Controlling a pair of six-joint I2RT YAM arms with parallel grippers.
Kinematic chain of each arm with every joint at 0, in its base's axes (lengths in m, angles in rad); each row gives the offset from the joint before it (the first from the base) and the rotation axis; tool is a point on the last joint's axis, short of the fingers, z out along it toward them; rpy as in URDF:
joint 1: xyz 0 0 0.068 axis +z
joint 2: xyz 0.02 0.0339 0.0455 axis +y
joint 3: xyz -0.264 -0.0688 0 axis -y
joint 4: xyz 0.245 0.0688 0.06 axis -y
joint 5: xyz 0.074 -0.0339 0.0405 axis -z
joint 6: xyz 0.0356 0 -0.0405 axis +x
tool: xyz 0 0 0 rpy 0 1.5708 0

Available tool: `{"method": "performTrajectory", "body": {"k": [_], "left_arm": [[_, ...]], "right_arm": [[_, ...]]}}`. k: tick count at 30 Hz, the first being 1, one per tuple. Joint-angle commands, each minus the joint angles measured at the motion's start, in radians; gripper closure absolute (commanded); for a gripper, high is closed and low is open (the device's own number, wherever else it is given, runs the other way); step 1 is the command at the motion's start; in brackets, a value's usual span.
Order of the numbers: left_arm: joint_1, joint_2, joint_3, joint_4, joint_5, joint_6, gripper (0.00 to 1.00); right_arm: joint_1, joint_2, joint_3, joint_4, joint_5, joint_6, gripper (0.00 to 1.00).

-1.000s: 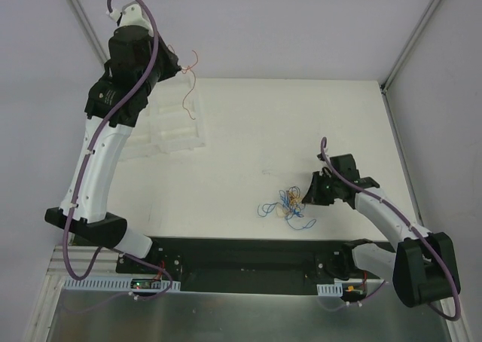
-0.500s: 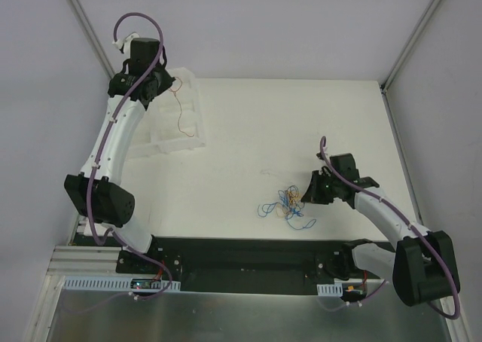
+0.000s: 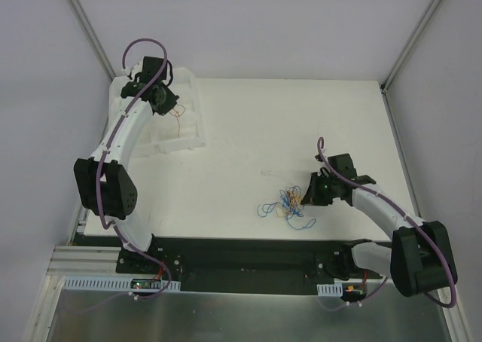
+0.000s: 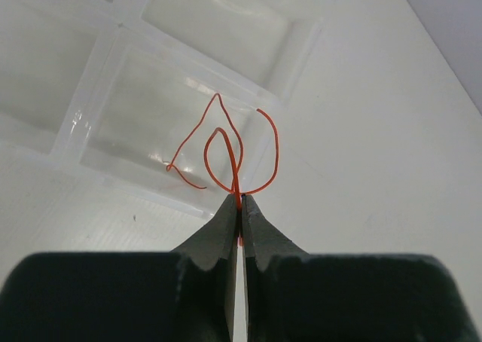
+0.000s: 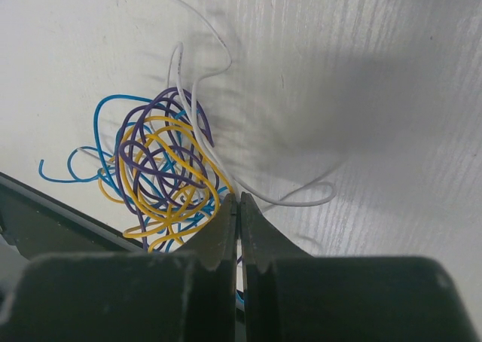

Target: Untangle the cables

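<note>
Top external view. The left arm reaches to the upper left of the frame. Its left claw [image 3: 167,105] is poised over the clear compartment tray [image 3: 197,135] at the far left corner of the white counter [image 3: 301,123]. A thin orange-red wire [image 3: 178,117] hangs from the claw tips above a tray compartment. The right arm bends in from the lower right. Its right claw [image 3: 303,197] is low at the right edge of the cable bundle [image 3: 285,205], which lies on the counter just right of centre, near the front edge. Blue loops spread out to the left of and below the bundle.

Left wrist view. The left claw [image 4: 239,200] is clenched, and the orange-red wire [image 4: 226,150] is pinched between its tips. The wire rises in two loops over a compartment of the tray [image 4: 90,108], one end curling off to the left. Whether the wire touches the tray floor cannot be determined.

Right wrist view. The right claw [image 5: 238,199] is clenched, tips together at the right edge of the cable bundle [image 5: 162,169]. The bundle is a tangle of yellow, purple and blue strands left of centre. A white strand [image 5: 215,33] runs from it to the top of the frame and another loops out to the right. Strands run up to and under the tips. Whether any is caught between them cannot be determined.
</note>
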Motion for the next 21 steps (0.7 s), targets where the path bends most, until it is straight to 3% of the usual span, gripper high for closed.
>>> {"method": "performTrajectory", "body": {"k": [1,10,11,14,16,21], "left_arm": [[0.034,0.037,-0.03,-0.037,0.058,-0.117,1.0],[0.055,0.114,0.005,-0.126,0.123,-0.15,0.99],[0.058,0.117,0.01,-0.132,0.127,-0.146,0.92],[0.058,0.105,0.019,-0.149,0.108,-0.121,0.54],[0.058,0.087,0.019,-0.157,0.086,-0.103,0.4],[0.058,0.019,-0.005,-0.166,0.084,-0.049,0.31]], "right_arm": [[-0.006,0.013,0.023,0.01,-0.016,-0.02,0.99],[-0.008,-0.001,0.029,-0.004,-0.023,-0.021,0.99],[-0.006,-0.003,0.029,-0.004,-0.023,-0.021,0.99],[-0.008,-0.009,0.03,-0.01,-0.024,-0.021,0.99],[-0.008,-0.013,0.03,-0.013,-0.024,-0.021,0.99],[-0.006,-0.007,0.038,-0.021,-0.019,-0.017,0.99]]}}
